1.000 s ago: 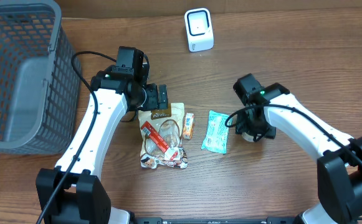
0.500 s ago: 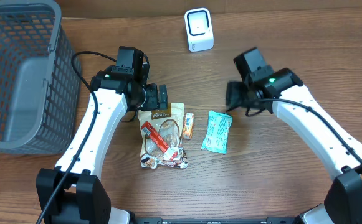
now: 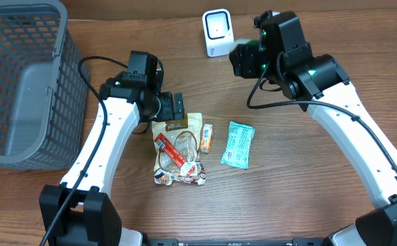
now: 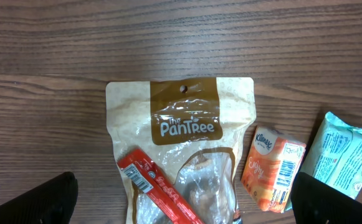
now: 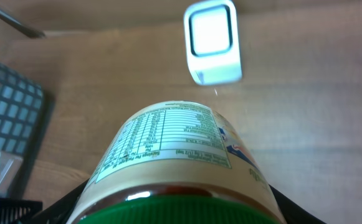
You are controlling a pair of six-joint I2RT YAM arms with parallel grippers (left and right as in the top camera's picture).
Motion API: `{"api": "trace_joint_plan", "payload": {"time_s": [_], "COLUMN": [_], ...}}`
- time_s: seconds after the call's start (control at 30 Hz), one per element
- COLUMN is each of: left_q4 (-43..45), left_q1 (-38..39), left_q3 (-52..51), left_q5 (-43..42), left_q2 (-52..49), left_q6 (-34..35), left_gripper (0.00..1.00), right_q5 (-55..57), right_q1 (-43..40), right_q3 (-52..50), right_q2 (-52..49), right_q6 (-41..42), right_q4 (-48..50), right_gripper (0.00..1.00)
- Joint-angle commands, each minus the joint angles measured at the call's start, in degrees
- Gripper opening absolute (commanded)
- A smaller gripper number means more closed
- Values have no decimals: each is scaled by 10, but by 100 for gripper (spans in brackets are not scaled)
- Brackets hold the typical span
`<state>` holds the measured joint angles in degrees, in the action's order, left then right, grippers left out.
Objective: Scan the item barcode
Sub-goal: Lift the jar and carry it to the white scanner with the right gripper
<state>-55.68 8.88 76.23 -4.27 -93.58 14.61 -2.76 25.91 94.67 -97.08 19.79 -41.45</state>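
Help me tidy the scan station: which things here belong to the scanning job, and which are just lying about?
In the job: jar, held by right gripper; white scanner.
Lying about: PanTree pouch, red stick packet, orange tissue pack, teal pack, grey basket.

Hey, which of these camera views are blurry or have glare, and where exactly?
Right wrist view: the jar fills the foreground, close and soft, with a bright highlight on its green lid; the white scanner behind it is slightly hazy. Left wrist view: sharp, with sheen on the glossy pouch. Overhead view: crisp, except for blur around the right end effector.
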Motion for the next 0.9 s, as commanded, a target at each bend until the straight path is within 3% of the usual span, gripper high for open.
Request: {"api": "trace_joint_plan", "payload": {"time_s": [0.0, 0.33, 0.43, 0.87], "left_q4": [2, 2, 2, 2], "left_q1": [-2, -2, -3, -2], "left_q3": [8, 8, 8, 8], "left_q5": [0, 0, 0, 0], "left_q2": [9, 9, 9, 9], "left_q6": [4, 4, 4, 4], "left_gripper": [100, 100, 100, 100], "right_q5": [-1, 40, 82, 83], "right_q1": [1, 1, 1, 1], "right_q3": [15, 13, 13, 13], "right_q2": [-8, -96, -122, -276], "right_q6": [-45, -155, -158, -158], "right_q4": [41, 216, 268, 585], "right_gripper": [18, 15, 15, 15]}}
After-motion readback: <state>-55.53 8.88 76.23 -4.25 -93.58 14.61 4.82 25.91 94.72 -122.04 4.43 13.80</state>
